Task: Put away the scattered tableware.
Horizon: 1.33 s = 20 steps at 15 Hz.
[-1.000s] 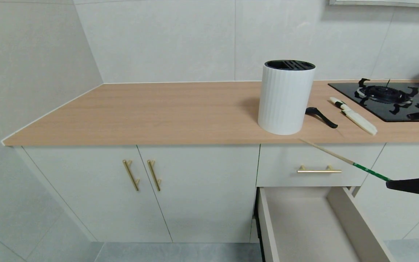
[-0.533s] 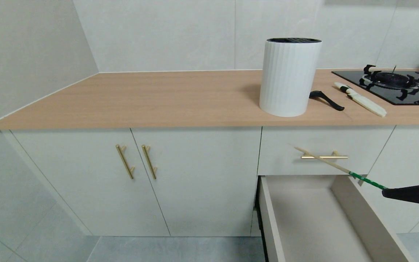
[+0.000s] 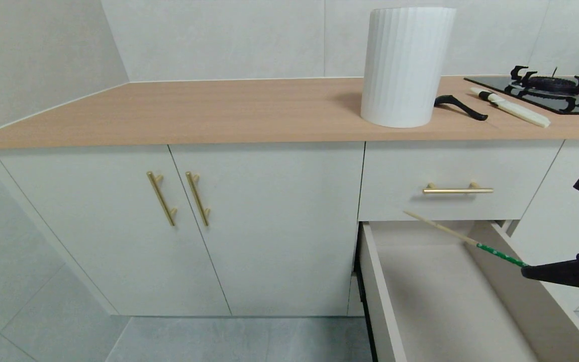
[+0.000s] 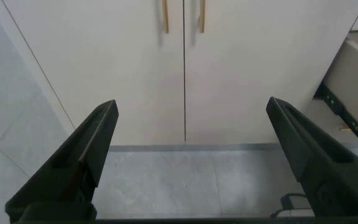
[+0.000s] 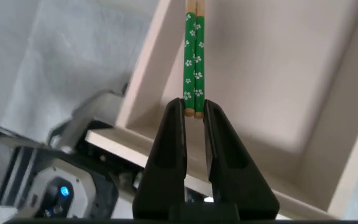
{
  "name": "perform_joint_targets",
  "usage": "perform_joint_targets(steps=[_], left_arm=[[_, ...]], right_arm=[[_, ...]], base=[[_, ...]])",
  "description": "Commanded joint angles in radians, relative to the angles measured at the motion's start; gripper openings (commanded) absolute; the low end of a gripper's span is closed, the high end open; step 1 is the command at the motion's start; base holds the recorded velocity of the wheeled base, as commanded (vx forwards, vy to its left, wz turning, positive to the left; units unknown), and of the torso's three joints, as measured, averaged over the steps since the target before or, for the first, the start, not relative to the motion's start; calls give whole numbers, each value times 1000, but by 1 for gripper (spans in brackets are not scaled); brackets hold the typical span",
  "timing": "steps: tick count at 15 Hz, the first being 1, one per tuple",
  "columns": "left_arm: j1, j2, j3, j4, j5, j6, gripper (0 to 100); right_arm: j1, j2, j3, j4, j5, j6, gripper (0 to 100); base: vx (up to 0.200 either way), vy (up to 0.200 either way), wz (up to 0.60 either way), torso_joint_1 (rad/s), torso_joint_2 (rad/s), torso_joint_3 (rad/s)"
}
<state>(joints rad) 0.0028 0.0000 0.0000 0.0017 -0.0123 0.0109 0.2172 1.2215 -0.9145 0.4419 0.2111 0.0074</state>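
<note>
My right gripper [image 3: 524, 269] is shut on a pair of chopsticks [image 3: 463, 239] by their green patterned ends [image 5: 193, 59]. The wooden tips slant up to the left over the open lower drawer [image 3: 435, 296], whose pale inside [image 5: 278, 74] lies under the sticks. On the wooden counter [image 3: 219, 108] lie a black-handled utensil [image 3: 459, 107] and a cream knife with a black band [image 3: 511, 107], right of a white ribbed holder [image 3: 404, 65]. My left gripper [image 4: 191, 162] hangs open in front of the cabinet doors [image 4: 183, 68], above the floor.
A closed drawer with a brass handle [image 3: 458, 190] sits above the open one. Two cabinet doors with brass handles [image 3: 178, 198] stand to the left. A black gas hob [image 3: 553, 88] occupies the counter's right end. Grey floor tiles [image 3: 219, 339] lie below.
The head view has dropped, so the counter sits higher in the picture. The chopsticks in my right gripper now appear lower against the drawers.
</note>
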Motion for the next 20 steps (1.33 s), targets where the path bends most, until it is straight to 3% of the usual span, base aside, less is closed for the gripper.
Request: perform_joint_targets(steps=[1,7,11,14,17,20], left_arm=[[0,0,0,0,0,0,100],[0,0,0,0,0,0,100],[0,0,0,0,0,0,100],[0,0,0,0,0,0,100],[0,0,0,0,0,0,100],[0,0,0,0,0,0,100]], right_arm=[[1,20,19,-12,1,-3,0],[1,133,78,-117,-2,-30,0],[1,351,75,-198,-9,3,0],[27,570,80,-347,-18,100,0],[83,727,82,-486,-117,232,0],[97,857,80,-592,-226,279,0]], base=[[0,0,0,-41,168,105],[0,0,0,-6,26,15],[0,0,0,0,0,0],[0,0,0,0,0,0],[0,0,0,0,0,0],[0,0,0,0,0,0]])
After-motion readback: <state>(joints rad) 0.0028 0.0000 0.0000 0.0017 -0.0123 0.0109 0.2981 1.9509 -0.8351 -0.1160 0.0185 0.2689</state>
